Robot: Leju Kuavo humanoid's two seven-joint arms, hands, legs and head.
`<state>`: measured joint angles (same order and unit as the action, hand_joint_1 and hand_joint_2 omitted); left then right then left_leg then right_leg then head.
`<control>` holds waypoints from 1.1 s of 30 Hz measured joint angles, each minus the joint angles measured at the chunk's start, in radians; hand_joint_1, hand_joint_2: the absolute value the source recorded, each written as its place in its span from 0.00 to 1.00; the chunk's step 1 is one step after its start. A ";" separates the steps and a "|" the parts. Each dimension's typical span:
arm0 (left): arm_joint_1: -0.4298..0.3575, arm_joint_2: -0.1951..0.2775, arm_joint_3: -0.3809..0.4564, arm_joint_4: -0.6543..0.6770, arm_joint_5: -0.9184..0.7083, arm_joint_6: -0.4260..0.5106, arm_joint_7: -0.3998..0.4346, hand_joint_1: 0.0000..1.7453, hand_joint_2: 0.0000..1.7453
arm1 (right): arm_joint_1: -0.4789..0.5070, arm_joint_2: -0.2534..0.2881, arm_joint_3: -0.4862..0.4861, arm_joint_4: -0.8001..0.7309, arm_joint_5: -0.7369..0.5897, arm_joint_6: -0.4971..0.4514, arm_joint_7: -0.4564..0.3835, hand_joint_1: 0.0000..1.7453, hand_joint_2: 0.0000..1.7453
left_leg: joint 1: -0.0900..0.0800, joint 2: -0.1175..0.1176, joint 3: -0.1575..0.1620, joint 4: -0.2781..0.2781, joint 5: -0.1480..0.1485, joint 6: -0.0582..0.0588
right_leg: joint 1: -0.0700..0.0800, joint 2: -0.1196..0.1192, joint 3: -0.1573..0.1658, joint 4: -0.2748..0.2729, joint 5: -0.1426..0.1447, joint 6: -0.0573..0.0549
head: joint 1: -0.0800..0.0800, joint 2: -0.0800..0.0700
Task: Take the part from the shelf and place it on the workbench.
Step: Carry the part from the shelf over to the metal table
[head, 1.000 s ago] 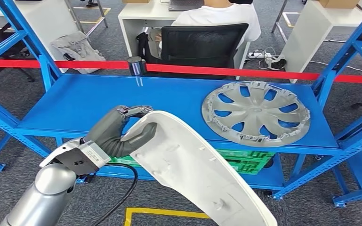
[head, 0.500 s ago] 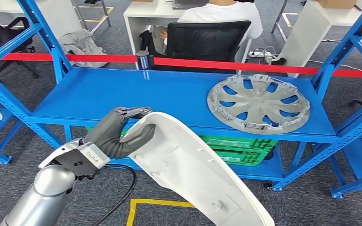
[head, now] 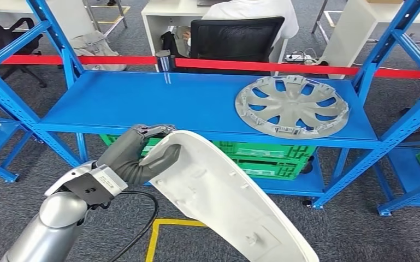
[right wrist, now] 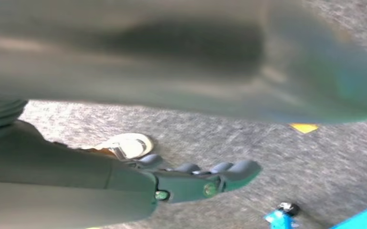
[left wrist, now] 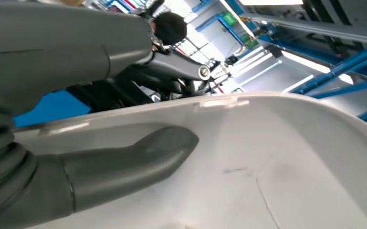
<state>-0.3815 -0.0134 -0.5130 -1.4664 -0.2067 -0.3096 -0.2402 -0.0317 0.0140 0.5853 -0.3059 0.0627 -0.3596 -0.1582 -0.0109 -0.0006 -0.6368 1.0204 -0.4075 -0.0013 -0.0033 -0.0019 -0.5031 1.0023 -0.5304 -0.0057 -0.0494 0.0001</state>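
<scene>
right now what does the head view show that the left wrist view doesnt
Head view alone: the silver wheel cover lying flat on the blue shelf, green crates on the level below, red tape, a seated person in a black chair, yellow floor marking. Left wrist view alone: a close look at the thumb pressed along the part's inner face, with faint scratches there. Both: the left hand gripping the top edge of the large white part, and blue shelving.

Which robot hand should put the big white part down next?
The left hand: it already grips the white part. The right hand hangs over the floor, holding nothing.
</scene>
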 joint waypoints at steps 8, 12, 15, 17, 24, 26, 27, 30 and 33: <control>0.011 0.007 0.000 0.015 -0.017 0.004 0.012 1.00 1.00 | -0.007 -0.007 0.000 -0.038 0.023 0.039 0.032 0.00 0.00 | 0.017 -0.001 -0.032 0.236 -0.145 -0.031 | -0.006 -0.004 -0.087 0.006 0.070 -0.010 | -0.001 0.000; 0.011 0.005 -0.001 0.017 -0.018 0.004 0.012 1.00 1.00 | -0.009 -0.009 0.000 -0.048 0.026 0.041 0.032 0.00 0.00 | 0.015 -0.004 0.135 -0.006 -0.114 -0.016 | -0.005 -0.002 -0.109 0.011 0.094 0.010 | -0.001 0.000; 0.010 0.003 -0.001 0.021 -0.019 0.003 0.012 1.00 1.00 | -0.010 -0.010 0.000 -0.049 0.027 0.044 0.032 0.00 0.00 | 0.010 -0.004 0.128 -0.022 -0.105 0.008 | -0.008 -0.001 -0.116 0.011 0.106 0.030 | 0.000 0.000; 0.008 -0.001 -0.001 0.029 -0.022 0.001 0.012 1.00 1.00 | -0.009 -0.011 0.000 -0.049 0.028 0.052 0.034 0.00 0.00 | 0.011 -0.001 0.113 -0.027 -0.087 0.025 | -0.011 0.000 -0.136 0.054 0.062 0.040 | 0.001 0.000; 0.007 -0.007 -0.001 0.080 -0.027 -0.001 -0.004 1.00 1.00 | -0.012 -0.024 0.010 -0.049 0.029 0.059 0.035 0.00 0.00 | 0.008 0.002 0.028 -0.013 -0.030 0.031 | -0.012 0.000 -0.128 0.212 -0.021 0.046 | 0.002 0.000; 0.003 -0.008 -0.001 0.087 -0.027 -0.001 -0.013 1.00 1.00 | -0.017 -0.028 0.010 -0.049 0.023 0.055 0.033 0.00 0.00 | 0.007 0.002 0.013 -0.005 -0.020 0.023 | -0.009 0.000 -0.035 0.074 -0.004 0.037 | 0.002 0.000; 0.000 -0.009 -0.002 0.090 -0.027 -0.002 -0.016 1.00 1.00 | -0.019 -0.029 0.010 -0.049 0.019 0.051 0.031 0.00 0.00 | 0.006 0.002 0.010 -0.002 -0.016 0.017 | -0.007 0.001 -0.009 0.031 -0.008 0.030 | 0.002 0.000; -0.013 -0.012 -0.003 0.101 -0.027 -0.012 -0.027 1.00 1.00 | -0.021 -0.031 0.010 -0.049 0.005 0.033 0.028 0.00 0.00 | 0.005 0.002 0.005 0.000 -0.002 -0.001 | -0.006 0.002 -0.008 0.009 -0.004 0.007 | 0.001 0.000; -0.035 -0.018 -0.008 0.116 -0.027 -0.036 -0.033 1.00 1.00 | -0.021 -0.031 0.004 -0.049 -0.020 0.001 0.020 0.00 0.00 | 0.009 0.001 -0.027 0.071 -0.073 -0.019 | -0.009 -0.001 -0.031 0.008 0.021 -0.012 | 0.000 0.000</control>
<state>-0.4166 -0.0319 -0.5211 -1.3500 -0.2338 -0.3454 -0.2728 -0.0522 -0.0165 0.5893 -0.3548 0.0430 -0.3589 -0.1384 -0.0016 0.0006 -0.6633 1.0912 -0.4802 -0.0200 -0.0124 -0.0027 -0.5340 1.0100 -0.5096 -0.0178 -0.0499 0.0001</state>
